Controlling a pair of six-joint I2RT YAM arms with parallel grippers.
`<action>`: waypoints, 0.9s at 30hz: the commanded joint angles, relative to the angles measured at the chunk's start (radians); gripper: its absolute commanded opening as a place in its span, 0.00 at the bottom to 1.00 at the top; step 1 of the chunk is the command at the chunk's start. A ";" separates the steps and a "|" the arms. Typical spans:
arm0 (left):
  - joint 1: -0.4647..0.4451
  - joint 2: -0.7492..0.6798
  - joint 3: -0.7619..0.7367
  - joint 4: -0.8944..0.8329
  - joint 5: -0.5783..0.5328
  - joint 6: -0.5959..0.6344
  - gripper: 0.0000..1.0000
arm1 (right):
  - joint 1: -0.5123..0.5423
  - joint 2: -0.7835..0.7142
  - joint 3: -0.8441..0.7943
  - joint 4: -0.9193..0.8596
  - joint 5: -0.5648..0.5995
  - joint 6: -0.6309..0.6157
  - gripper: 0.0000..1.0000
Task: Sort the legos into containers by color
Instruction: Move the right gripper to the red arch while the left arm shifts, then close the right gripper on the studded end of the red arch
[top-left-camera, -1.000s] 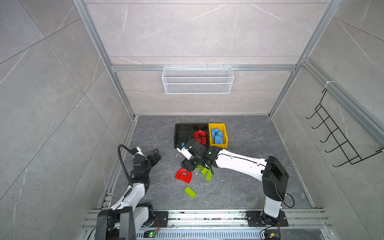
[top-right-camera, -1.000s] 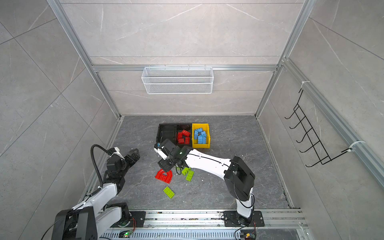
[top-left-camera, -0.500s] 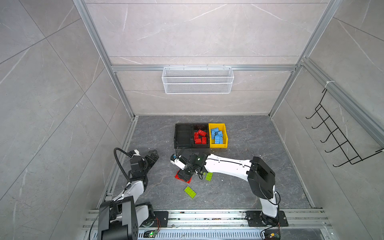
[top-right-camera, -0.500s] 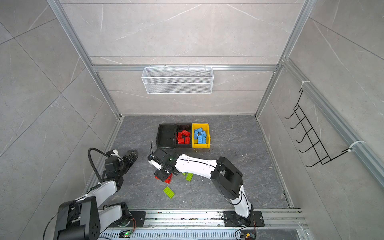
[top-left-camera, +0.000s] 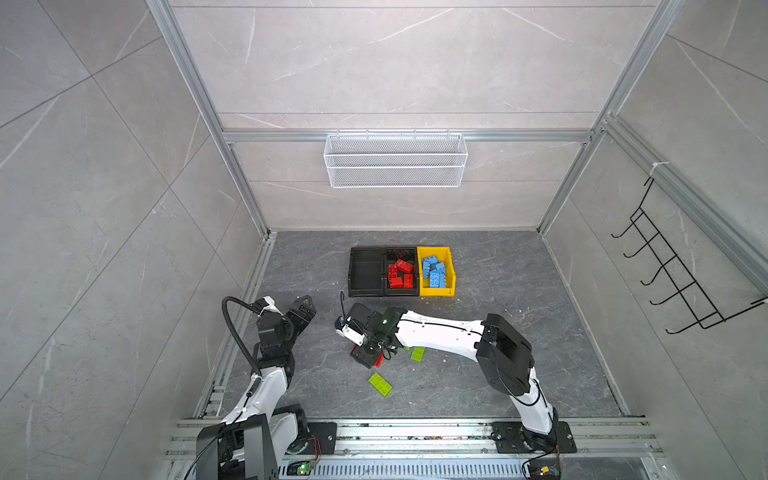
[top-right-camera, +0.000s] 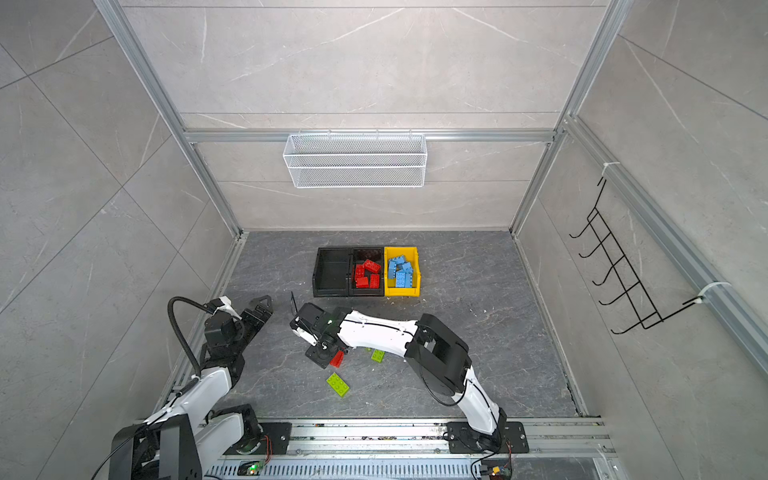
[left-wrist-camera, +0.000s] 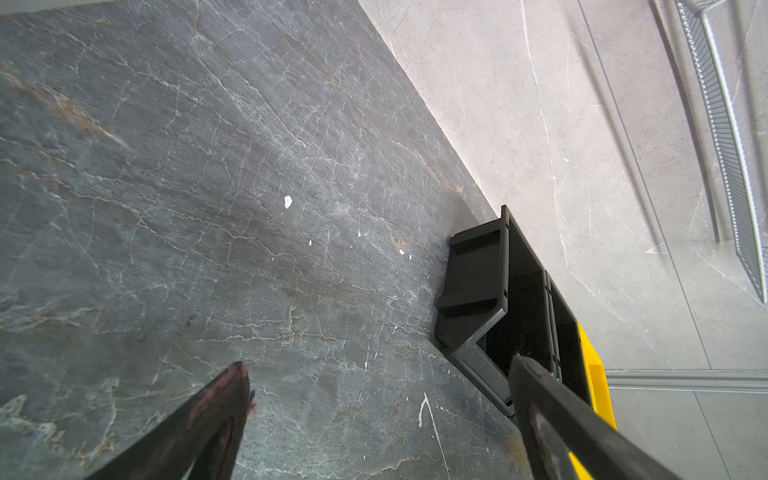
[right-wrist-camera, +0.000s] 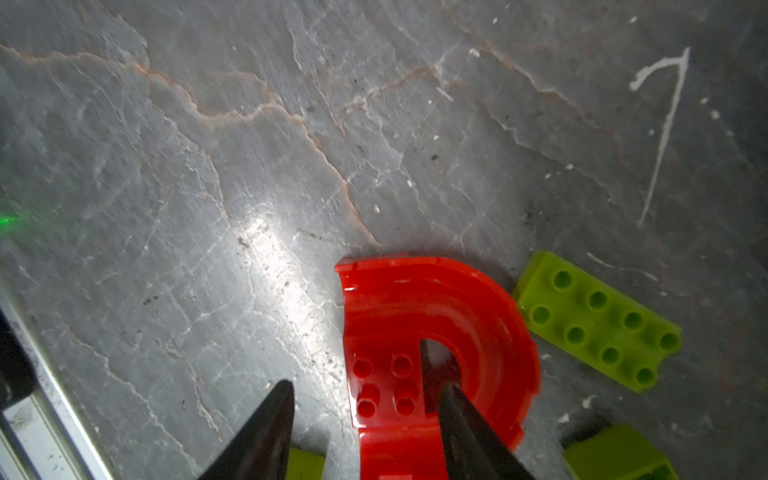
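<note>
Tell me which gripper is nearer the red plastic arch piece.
Right. The right gripper straddles one leg of the red arch piece; the left gripper hangs open, well off to its left.

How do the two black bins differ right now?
The end black bin is empty; the middle black bin holds red bricks. The end black bin has one neighbour; the middle black bin sits between it and the yellow bin. Both are black, open-topped, in one row.

Grey tile walls (top-left-camera: 374, 62), dark veined floor (top-left-camera: 561, 299); white mesh basket (top-left-camera: 395, 160) on rear wall, blk hook rack (top-left-camera: 683, 266).
</note>
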 joint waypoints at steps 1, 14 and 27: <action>0.006 -0.022 0.007 0.015 -0.011 0.022 0.99 | 0.003 0.026 0.032 -0.029 0.019 -0.002 0.57; 0.006 -0.051 -0.002 0.008 -0.027 0.022 0.99 | 0.014 0.084 0.068 -0.052 0.066 0.000 0.50; 0.005 -0.056 -0.002 0.004 -0.032 0.023 0.99 | 0.025 0.141 0.116 -0.093 0.135 -0.016 0.45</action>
